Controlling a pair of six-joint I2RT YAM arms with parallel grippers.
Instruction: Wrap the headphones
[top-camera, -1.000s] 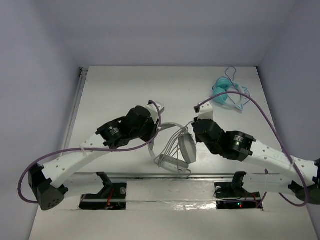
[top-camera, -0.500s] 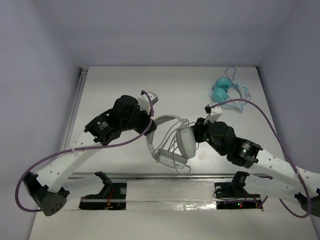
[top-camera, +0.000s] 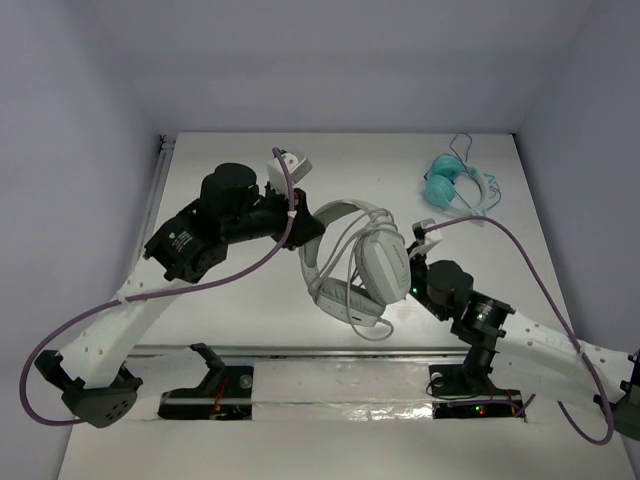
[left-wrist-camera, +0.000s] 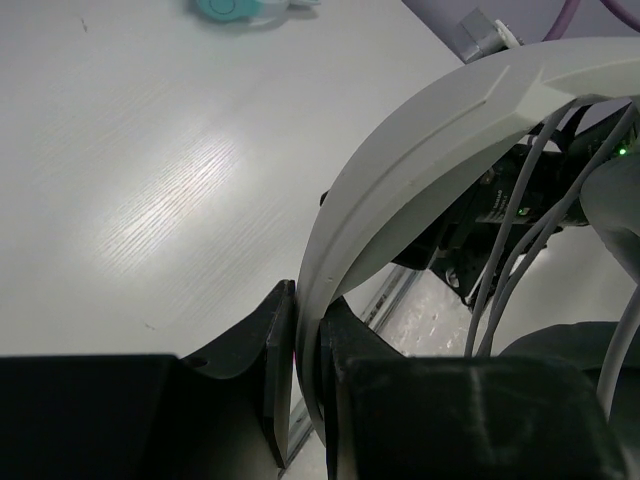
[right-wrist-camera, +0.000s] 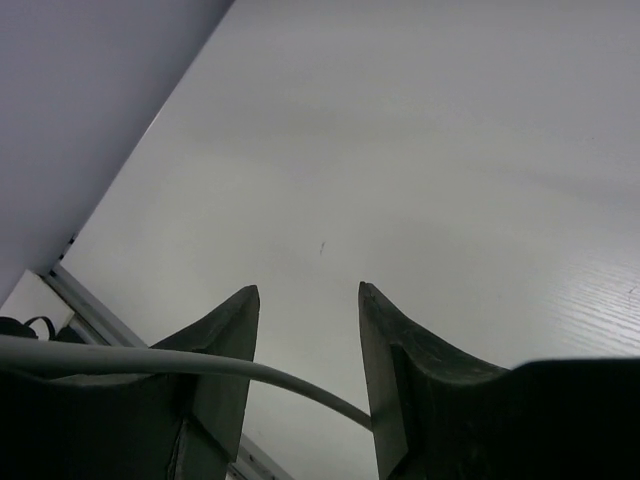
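Observation:
The white headphones (top-camera: 362, 262) hang above the table, tilted, with their grey cable looped in several strands around the headband and ear cups. My left gripper (top-camera: 303, 232) is shut on the headband (left-wrist-camera: 420, 150), which passes between its jaws (left-wrist-camera: 305, 300). My right gripper (top-camera: 412, 278) sits just right of the upper ear cup (top-camera: 383, 262). In the right wrist view it (right-wrist-camera: 305, 297) is open, and a strand of the grey cable (right-wrist-camera: 150, 360) crosses low in the gap, resting against the right finger, not pinched.
The small teal headphones (top-camera: 450, 185) with a thin blue cord lie at the far right of the table; they also show at the top of the left wrist view (left-wrist-camera: 235, 8). A metal rail (top-camera: 320, 352) runs along the near edge.
My left gripper has carried the headphones up and toward the far side, turning them. My right gripper has opened, letting go of the cable, and turned, its fingers moving slightly left.

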